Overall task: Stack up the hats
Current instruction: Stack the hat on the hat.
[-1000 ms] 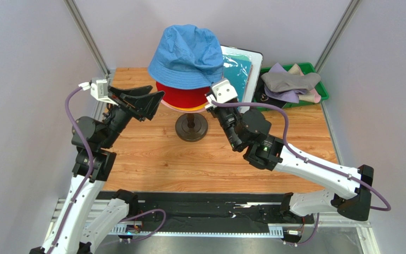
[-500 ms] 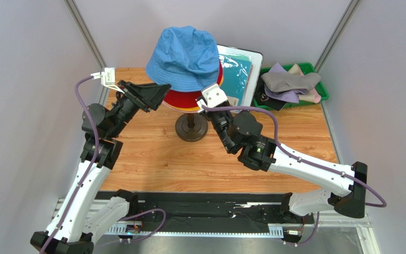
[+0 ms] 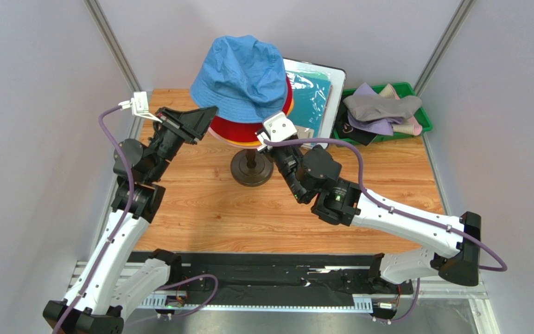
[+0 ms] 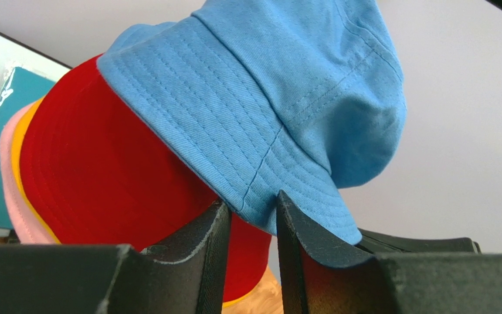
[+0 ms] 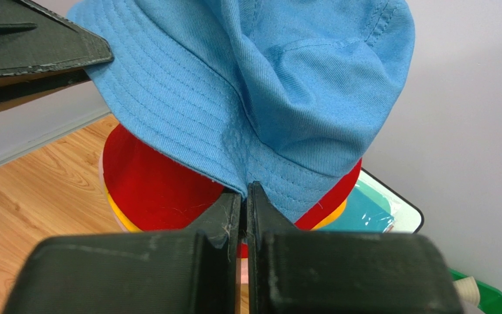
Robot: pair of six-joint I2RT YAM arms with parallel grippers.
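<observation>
A blue hat (image 3: 245, 73) sits on top of a stack of hats on a stand, over a red hat (image 4: 103, 176), an orange-yellow hat (image 4: 18, 171) and a pink hat (image 4: 5, 157). My right gripper (image 5: 244, 190) is shut on the blue hat's (image 5: 253, 85) near brim, at the stack's right front. At the stack's left side, my left gripper (image 4: 252, 208) has the blue brim's edge dipping between its fingertips. A gap still shows between the jaws. In the top view the left gripper (image 3: 210, 113) touches the brim.
The stand's dark round base (image 3: 252, 168) rests on the wooden table. A teal sheet in a white frame (image 3: 313, 94) leans behind the stack. A green bin (image 3: 407, 88) at the back right holds more hats, grey-lavender (image 3: 381, 108) on top.
My left gripper moved sideways to the blue brim and its jaws narrowed around it. My right gripper shifted left, pulling the blue hat slightly left over the red one.
</observation>
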